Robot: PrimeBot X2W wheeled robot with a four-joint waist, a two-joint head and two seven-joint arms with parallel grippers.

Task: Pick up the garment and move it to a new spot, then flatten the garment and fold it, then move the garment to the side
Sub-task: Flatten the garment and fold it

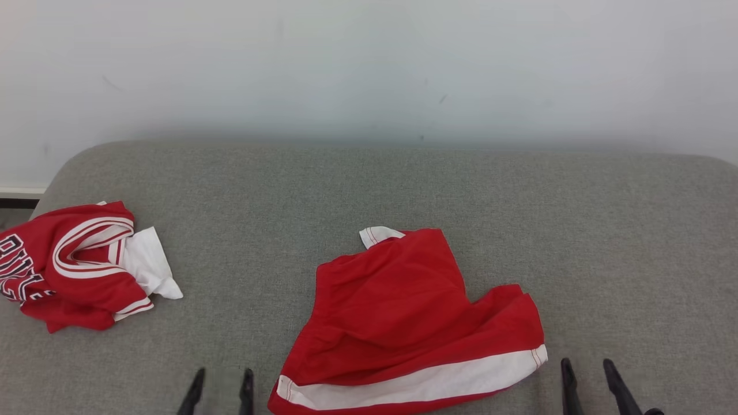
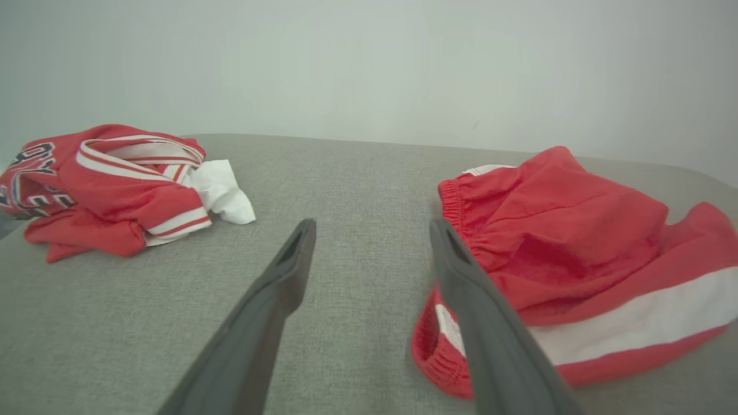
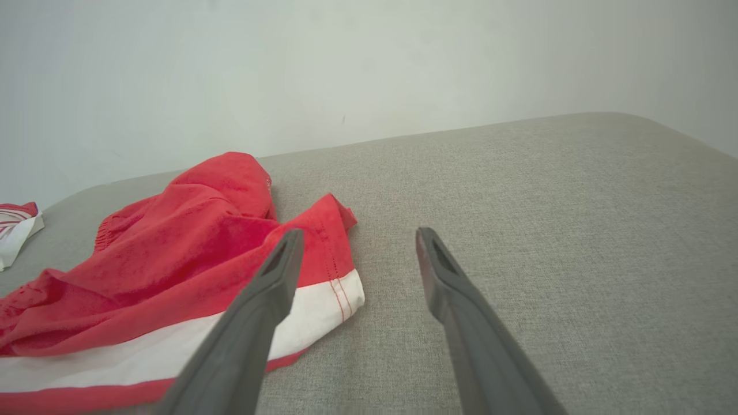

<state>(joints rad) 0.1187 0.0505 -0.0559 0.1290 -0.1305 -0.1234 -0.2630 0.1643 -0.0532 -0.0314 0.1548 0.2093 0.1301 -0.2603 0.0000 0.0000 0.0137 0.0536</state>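
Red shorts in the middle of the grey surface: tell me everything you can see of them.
The red shorts look like thin, soft fabric, with a broad white band along the near hem and a gathered elastic waistband. A white-trimmed corner pokes out at the far edge. They lie crumpled and partly folded over, not flat, on the grey upholstered surface. The left gripper and right gripper flank them, jaws open, neither touching.
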